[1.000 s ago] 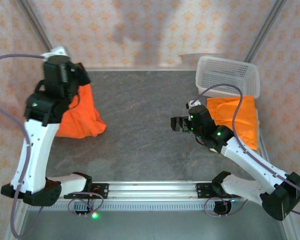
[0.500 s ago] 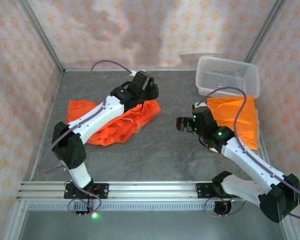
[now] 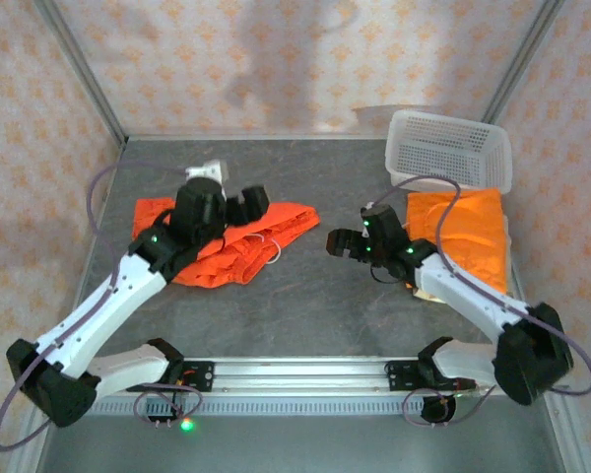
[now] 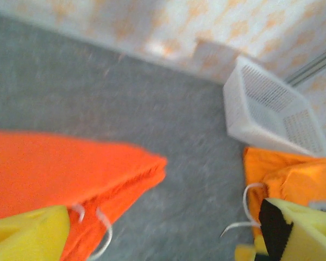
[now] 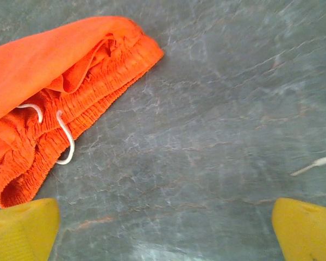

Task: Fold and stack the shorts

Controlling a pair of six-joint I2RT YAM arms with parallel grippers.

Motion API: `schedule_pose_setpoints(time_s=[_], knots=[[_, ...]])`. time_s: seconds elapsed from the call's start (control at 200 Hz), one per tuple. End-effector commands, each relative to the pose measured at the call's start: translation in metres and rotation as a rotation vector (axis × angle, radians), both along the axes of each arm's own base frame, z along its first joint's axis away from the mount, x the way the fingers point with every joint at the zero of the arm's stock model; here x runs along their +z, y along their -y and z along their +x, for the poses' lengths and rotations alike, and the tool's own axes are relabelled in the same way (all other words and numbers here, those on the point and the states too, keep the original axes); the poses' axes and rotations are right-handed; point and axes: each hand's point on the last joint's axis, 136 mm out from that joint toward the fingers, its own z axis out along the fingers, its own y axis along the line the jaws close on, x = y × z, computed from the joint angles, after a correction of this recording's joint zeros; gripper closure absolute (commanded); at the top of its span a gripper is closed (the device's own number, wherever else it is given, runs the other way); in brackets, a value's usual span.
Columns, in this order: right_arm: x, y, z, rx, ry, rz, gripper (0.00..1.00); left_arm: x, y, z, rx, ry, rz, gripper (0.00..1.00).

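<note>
A rumpled bright orange pair of shorts [image 3: 227, 248] lies at the table's left middle, its gathered waistband and white drawstring [image 3: 273, 248] turned toward the centre. My left gripper [image 3: 257, 202] hovers over the far edge of that pair, open and empty. In the left wrist view the same shorts [image 4: 60, 168] run under the left yellow fingertip [image 4: 22, 236], and the left gripper [image 4: 168, 242] spans bare table. A folded orange pair [image 3: 465, 235] lies at the right. My right gripper [image 3: 337, 242] is open over bare table between the two pairs; in its own view the right gripper [image 5: 163, 234] has the waistband [image 5: 70, 117] ahead on the left.
A white mesh basket [image 3: 449, 148] stands at the back right, just beyond the folded pair. Patterned walls and metal posts close in the table. A loose white cord end [image 5: 315, 164] lies on the grey surface [image 3: 315, 187] to my right gripper's right.
My left arm swung in from the far left, laid the orange shorts on the table and opened its gripper, then drew back. The right gripper shifted slightly left.
</note>
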Motion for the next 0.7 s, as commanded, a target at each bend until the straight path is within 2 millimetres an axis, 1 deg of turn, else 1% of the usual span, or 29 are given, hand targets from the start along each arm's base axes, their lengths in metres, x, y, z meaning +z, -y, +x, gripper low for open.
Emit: schedule_pose_setpoints(time_s=[0.0,0.01,0.02,0.035,0.115,0.24,0.38,0.47,0.565,0.696], knots=[[0.021,-0.029,0.027,-0.048,0.002,0.172,0.00,-0.079,-0.010,-0.032,0.045,-0.194,-0.026,0.13],[0.021,-0.030,0.028,-0.054,-0.002,0.180,0.00,-0.085,-0.012,-0.035,0.052,-0.204,-0.033,0.13],[0.020,-0.032,0.030,-0.061,-0.008,0.189,0.00,-0.086,-0.012,-0.036,0.057,-0.203,-0.046,0.13],[0.020,-0.034,0.032,-0.070,-0.014,0.202,0.00,-0.096,-0.014,-0.040,0.066,-0.217,-0.054,0.14],[0.016,-0.043,0.046,-0.128,-0.046,0.264,0.04,-0.122,-0.020,-0.053,0.116,-0.255,-0.118,0.17],[0.006,-0.051,0.065,-0.213,-0.074,0.324,0.12,-0.147,-0.021,-0.062,0.160,-0.317,-0.181,0.22],[-0.014,-0.054,0.083,-0.279,-0.107,0.315,0.23,-0.169,-0.020,-0.065,0.199,-0.374,-0.226,0.27],[-0.025,-0.059,0.093,-0.284,-0.125,0.306,0.26,-0.182,-0.021,-0.067,0.225,-0.399,-0.239,0.29],[-0.039,-0.063,0.101,-0.286,-0.152,0.286,0.30,-0.192,-0.018,-0.066,0.221,-0.428,-0.227,0.30],[-0.052,-0.065,0.113,-0.290,-0.174,0.285,0.34,-0.203,-0.014,-0.064,0.215,-0.468,-0.194,0.30]])
